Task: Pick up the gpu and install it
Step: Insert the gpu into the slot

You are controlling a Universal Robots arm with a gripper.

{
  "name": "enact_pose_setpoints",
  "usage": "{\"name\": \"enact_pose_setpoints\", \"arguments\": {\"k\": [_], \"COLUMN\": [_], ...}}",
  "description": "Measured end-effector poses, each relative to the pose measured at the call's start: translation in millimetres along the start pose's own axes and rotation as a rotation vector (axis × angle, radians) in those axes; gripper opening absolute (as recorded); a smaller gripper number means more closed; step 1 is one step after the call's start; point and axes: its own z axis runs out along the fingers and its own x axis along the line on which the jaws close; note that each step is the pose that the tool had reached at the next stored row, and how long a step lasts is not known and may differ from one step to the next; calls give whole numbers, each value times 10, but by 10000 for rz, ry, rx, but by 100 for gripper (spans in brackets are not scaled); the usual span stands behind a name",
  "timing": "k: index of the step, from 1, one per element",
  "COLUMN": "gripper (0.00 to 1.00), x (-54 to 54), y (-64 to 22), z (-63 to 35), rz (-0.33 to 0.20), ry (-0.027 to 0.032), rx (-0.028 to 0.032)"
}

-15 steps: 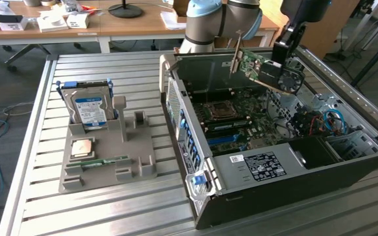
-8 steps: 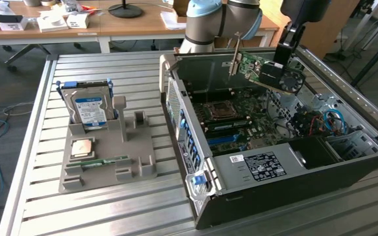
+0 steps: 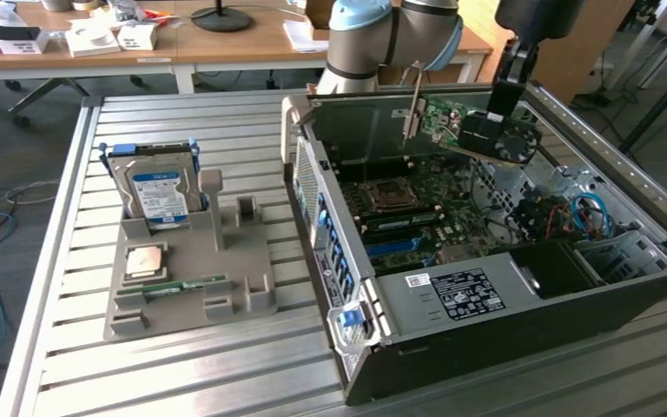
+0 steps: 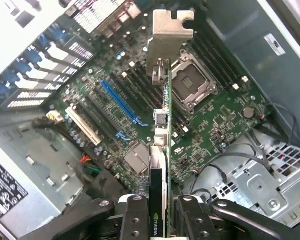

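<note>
The hand (image 4: 159, 220) is clamped on the gpu (image 4: 162, 116), holding it edge-down above the open case (image 3: 336, 228), over the motherboard (image 4: 217, 115). If the card comes down out of line with the blue slot (image 4: 121, 102), its edge could jam, or its bracket (image 4: 169, 40) could snag the case wall.

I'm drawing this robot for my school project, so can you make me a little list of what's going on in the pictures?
Hand: the hand is closed on the gpu
Gpu: up in the air over the open computer case, not in a slot yet
Below it: the motherboard, with its long blue slot free
Grey tray: at the exterior view's left of the case, with the hard drive and the memory stick on it
</note>
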Motion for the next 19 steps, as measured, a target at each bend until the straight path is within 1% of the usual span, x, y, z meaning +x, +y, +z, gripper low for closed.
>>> {"name": "enact_pose_setpoints", "arguments": {"k": [19], "gripper": [27], "x": [5], "y": [7], "z": [0], "rz": [-2312], "ry": [152], "rx": [325]}}
